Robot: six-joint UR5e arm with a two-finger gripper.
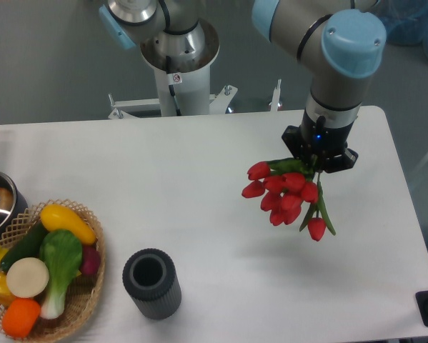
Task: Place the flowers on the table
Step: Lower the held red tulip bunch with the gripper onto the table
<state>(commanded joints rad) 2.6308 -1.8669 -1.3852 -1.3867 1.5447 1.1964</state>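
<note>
Vase [152, 283] and wicker basket [85, 300] sit at the near edge, while the gripper [318, 166], fingers clamped on the stems, holds the flowers [285, 194] above the table [178, 186], apparently for lowering onto open surface.

Bare table [199, 171] surrounds the flowers [285, 196]; the vase [152, 284] and basket [81, 300] stand well apart, front-left.

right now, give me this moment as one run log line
phase: carry | end effector: shut on flowers, buds hanging down | flowers: off the table, right side | vase: empty, upright, front | basket: toy vegetables, front left
</note>
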